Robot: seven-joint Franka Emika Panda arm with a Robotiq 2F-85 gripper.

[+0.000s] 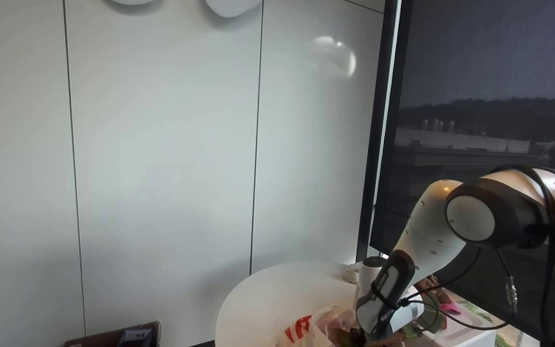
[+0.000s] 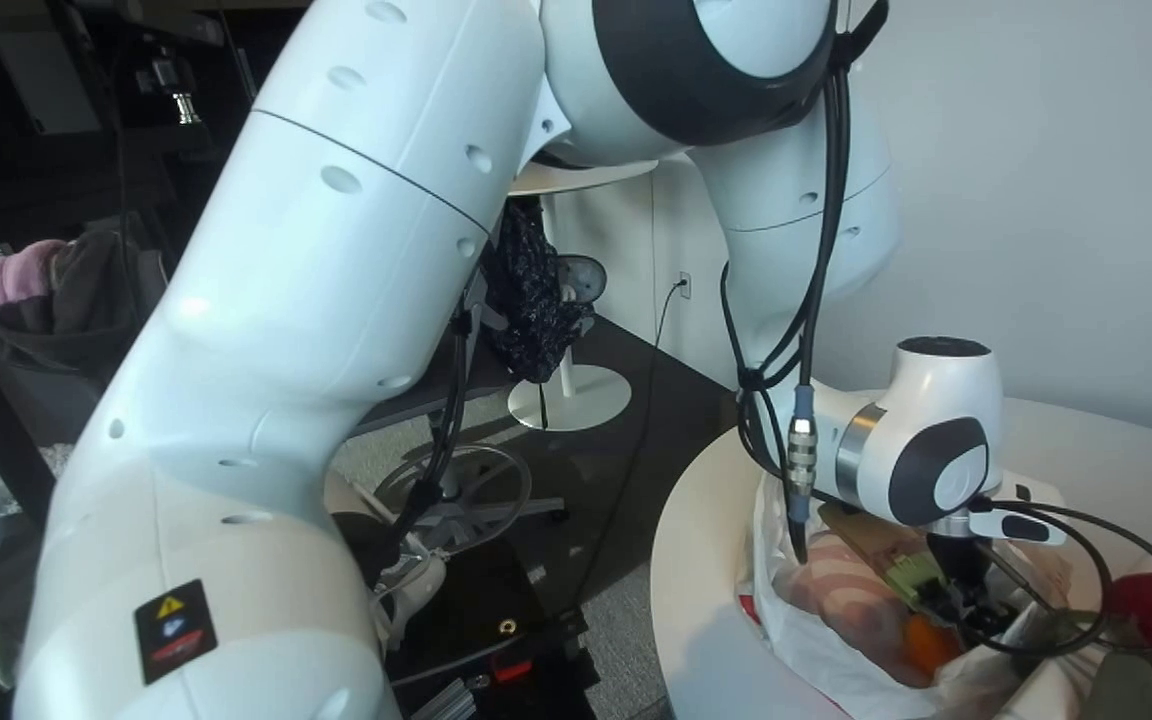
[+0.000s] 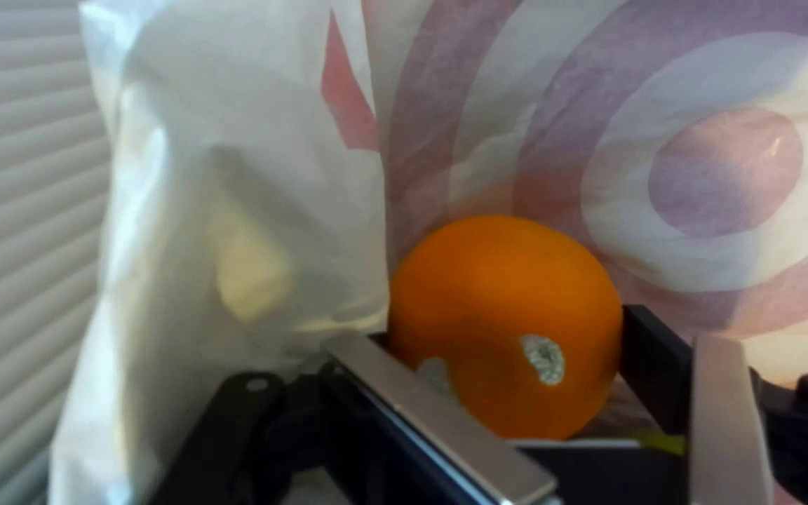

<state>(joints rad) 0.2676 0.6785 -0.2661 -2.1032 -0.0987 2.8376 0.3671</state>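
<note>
- With my pincer (image 3: 506, 327) clamped on the orange (image 3: 503, 301), I'd squeeze gently, evenly.
- Best lifted straight up, I judge, so the bag (image 3: 179, 224) doesn't snag.

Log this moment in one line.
Jaws: flanking orange, firm grip unclear | Orange: inside bullseye-print shopping bag | Bag: on round white table

A white, round-edged worktop (image 1: 268, 301) spreads beneath the end effector (image 3: 509, 344). Directly on it sits a whitish plastic bag (image 2: 816, 640) with red print, its walls rising around the end effector. A small beige thing (image 1: 350, 276), too unclear to name, lies beyond the end effector.
</note>
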